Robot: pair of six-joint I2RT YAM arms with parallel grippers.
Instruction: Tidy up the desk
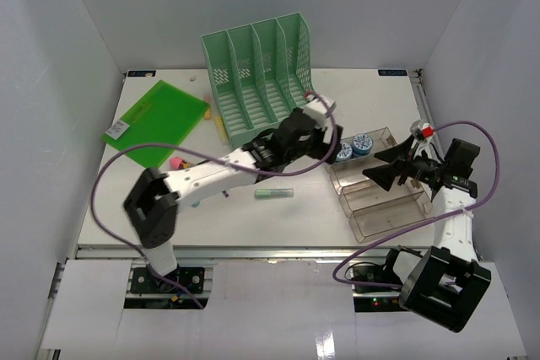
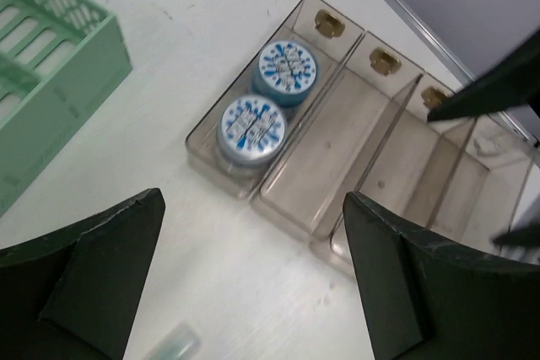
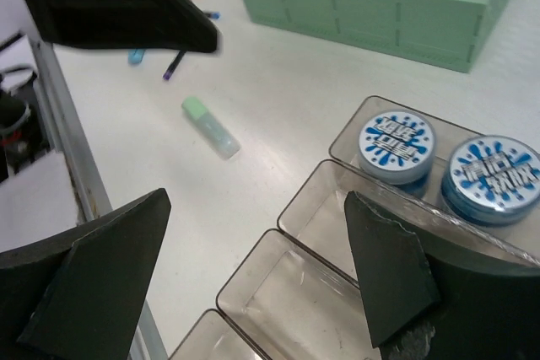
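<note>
The white desk (image 1: 253, 218) carries a clear stepped tray (image 1: 384, 201) at the right. Two blue-lidded round tins (image 1: 344, 152) (image 1: 363, 143) sit side by side in its far compartment; the other compartments hold nothing. In the left wrist view the tins (image 2: 251, 126) lie ahead of my left gripper (image 2: 253, 280), which is open and empty just off the tray's (image 2: 325, 162) left edge. My right gripper (image 3: 253, 267) hovers open and empty over the tray's middle compartments (image 3: 337, 208). A pale green glue stick (image 1: 275, 195) lies loose on the desk, left of the tray.
A green slotted file rack (image 1: 257, 73) stands at the back centre. A bright green folder (image 1: 156, 115) lies at the back left, with small pens and a pink item (image 1: 177, 162) near its front edge. A yellow stick (image 1: 221, 130) lies beside the rack.
</note>
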